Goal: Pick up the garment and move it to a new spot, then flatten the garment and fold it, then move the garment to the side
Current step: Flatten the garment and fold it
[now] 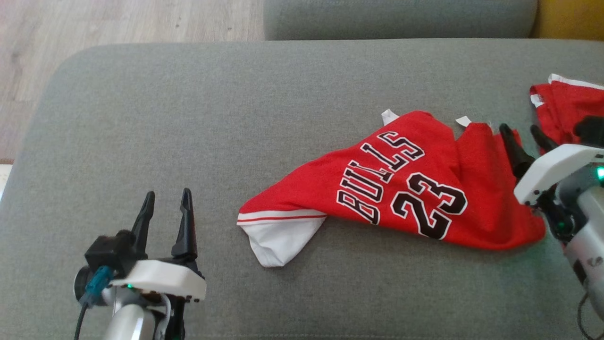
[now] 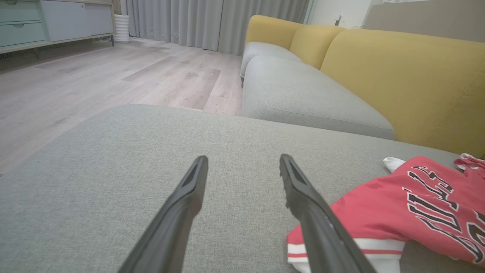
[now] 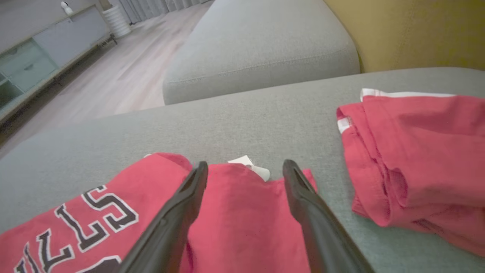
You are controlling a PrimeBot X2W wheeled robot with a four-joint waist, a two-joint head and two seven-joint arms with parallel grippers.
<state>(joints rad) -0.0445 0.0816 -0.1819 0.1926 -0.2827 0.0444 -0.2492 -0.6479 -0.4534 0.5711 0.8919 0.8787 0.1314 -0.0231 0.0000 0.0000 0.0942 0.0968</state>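
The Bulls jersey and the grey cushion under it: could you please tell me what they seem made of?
Bulls jersey: probably thin synthetic knit, matte; it drapes in soft folds. Grey cushion: woven upholstery fabric, matte, with fine flecked weave.

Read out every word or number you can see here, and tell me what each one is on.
"BULLS": black letters outlined in white, on the red jersey.
"23": below that word, on the same jersey.
White tags at the jersey's edge: too small to read.
Red garment to the right: no text visible.
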